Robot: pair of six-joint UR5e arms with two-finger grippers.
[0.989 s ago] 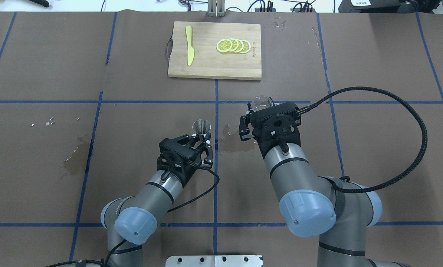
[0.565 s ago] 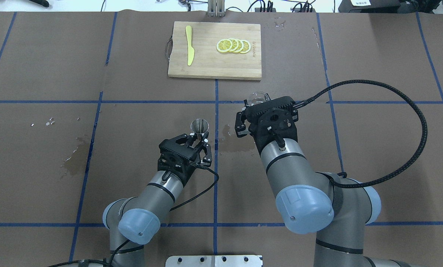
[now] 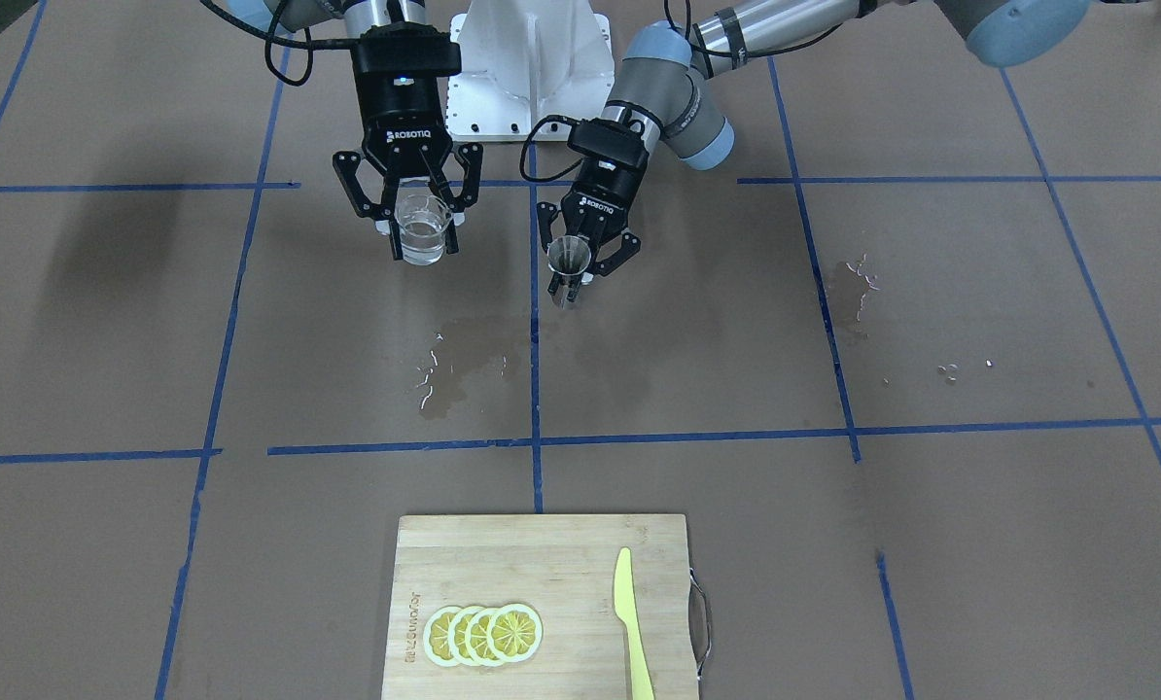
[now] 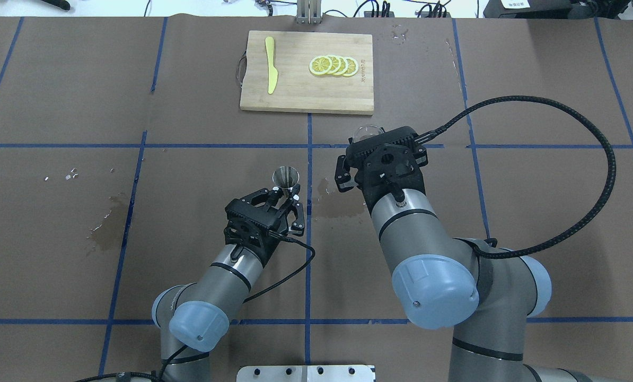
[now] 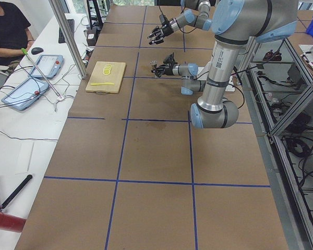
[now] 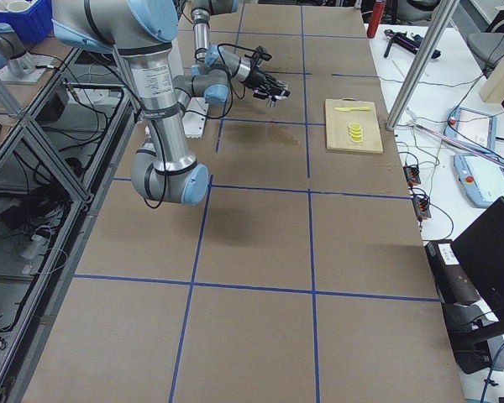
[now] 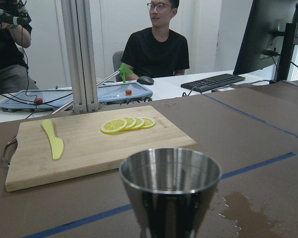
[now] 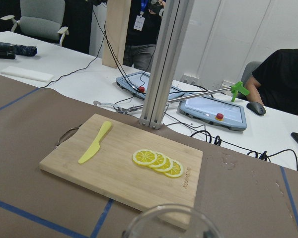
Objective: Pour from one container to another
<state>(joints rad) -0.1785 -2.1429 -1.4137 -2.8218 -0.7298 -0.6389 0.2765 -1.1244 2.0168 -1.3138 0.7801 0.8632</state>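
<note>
Since a second ago, right gripper [image 3: 422, 243] and its glass cup [image 3: 421, 231] have shifted up-frame overhead | we find its fingers pinching the cup, upright, upper centre-left in front view | left gripper [image 3: 572, 276] pinches the metal jigger [image 3: 570, 259], upper centre | both grasped, apart; we judge pouring not begun.

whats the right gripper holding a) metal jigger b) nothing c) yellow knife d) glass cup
d, the right gripper is closed on the glass cup, while the metal jigger is in the left gripper.
</note>
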